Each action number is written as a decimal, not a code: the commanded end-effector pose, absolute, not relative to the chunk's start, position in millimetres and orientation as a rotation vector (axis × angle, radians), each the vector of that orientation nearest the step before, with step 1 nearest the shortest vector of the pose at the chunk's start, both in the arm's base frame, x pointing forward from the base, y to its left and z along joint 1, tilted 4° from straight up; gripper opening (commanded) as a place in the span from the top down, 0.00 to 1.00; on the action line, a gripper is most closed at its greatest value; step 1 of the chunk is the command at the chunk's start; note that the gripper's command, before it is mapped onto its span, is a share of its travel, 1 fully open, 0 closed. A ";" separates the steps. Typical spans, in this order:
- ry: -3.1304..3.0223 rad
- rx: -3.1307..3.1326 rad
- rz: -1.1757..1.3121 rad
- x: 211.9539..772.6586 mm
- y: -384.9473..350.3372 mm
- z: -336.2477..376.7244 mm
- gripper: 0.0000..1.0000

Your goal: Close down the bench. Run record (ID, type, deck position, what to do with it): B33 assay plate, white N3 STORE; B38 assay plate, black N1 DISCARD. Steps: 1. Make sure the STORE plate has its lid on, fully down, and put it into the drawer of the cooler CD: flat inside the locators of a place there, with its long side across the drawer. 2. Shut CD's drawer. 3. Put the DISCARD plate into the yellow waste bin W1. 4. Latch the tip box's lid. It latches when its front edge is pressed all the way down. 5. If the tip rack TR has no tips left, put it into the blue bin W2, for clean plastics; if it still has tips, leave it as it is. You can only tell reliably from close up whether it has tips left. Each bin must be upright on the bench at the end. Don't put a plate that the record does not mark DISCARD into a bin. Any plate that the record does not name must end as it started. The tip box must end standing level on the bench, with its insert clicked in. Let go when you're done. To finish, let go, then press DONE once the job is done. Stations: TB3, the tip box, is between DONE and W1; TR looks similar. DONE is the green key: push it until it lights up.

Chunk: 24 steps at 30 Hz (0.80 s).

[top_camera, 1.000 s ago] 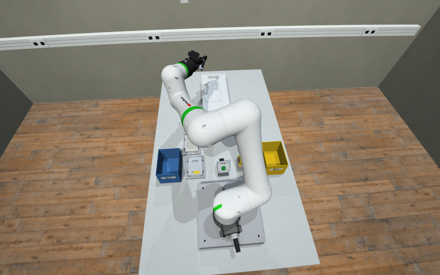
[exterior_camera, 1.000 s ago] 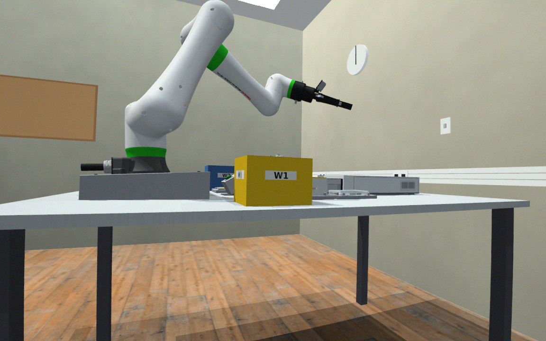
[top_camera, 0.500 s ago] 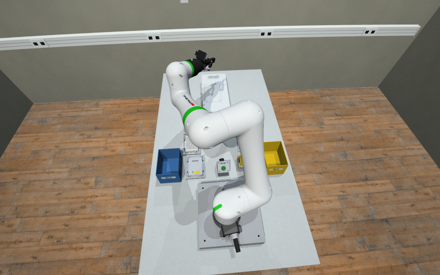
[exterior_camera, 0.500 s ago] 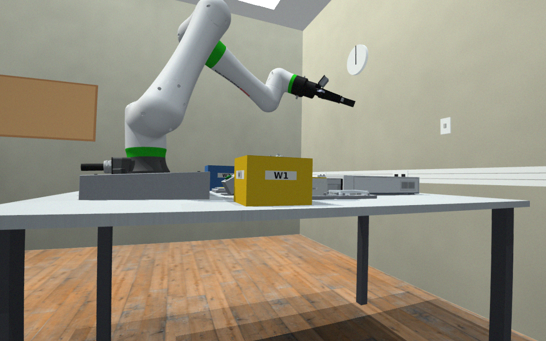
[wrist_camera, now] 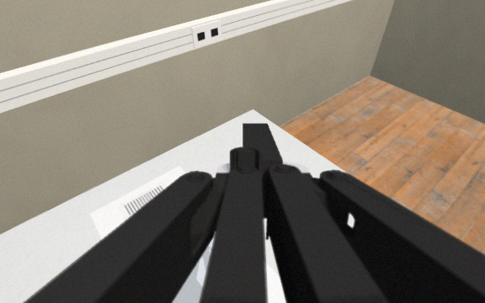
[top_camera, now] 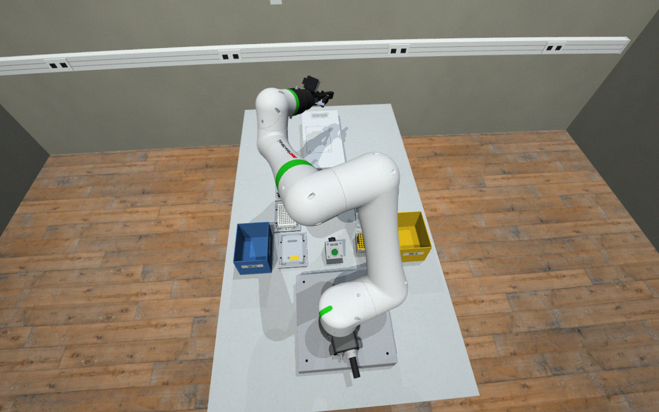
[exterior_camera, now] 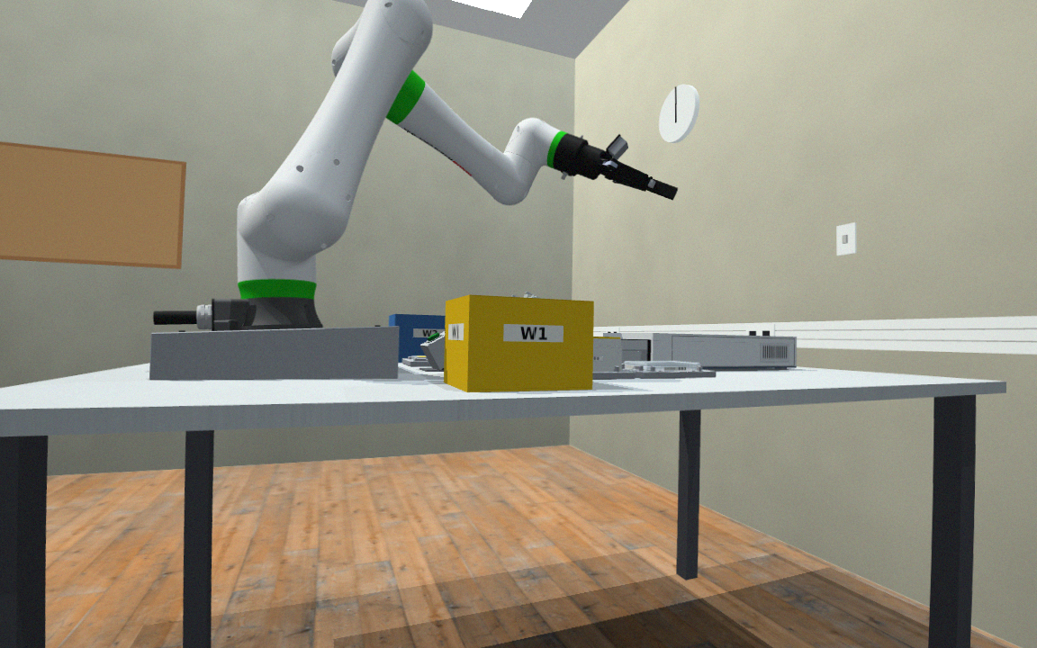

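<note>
Cooler CD (top_camera: 321, 134) | on bench, below jaws | jaws (exterior_camera: 667, 191) closed, empty

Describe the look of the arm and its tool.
The arm has glossy white rounded links with bright green bands at the joints and small red and black lettering on the forearm. The tool is matte black with slim bar-shaped fingers. A black cable connector sticks out of the base.

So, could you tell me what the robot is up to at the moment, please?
The arm holds its hand shut and empty, high above the far end of the bench, over the cooler. It is handling nothing. The yellow bin W1 and the blue bin stand upright near the green DONE key.
</note>
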State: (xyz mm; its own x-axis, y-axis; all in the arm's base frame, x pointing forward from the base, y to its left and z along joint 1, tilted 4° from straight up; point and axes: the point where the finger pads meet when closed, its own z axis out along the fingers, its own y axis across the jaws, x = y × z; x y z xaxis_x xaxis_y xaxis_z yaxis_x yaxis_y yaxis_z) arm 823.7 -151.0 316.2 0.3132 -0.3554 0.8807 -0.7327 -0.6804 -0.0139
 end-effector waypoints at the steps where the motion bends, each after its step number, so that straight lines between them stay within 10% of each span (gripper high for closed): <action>1: -0.972 2.206 1.240 810.0 -163.6 314.6 0.90; 24: -0.959 2.279 0.979 742.4 -205.9 288.6 0.90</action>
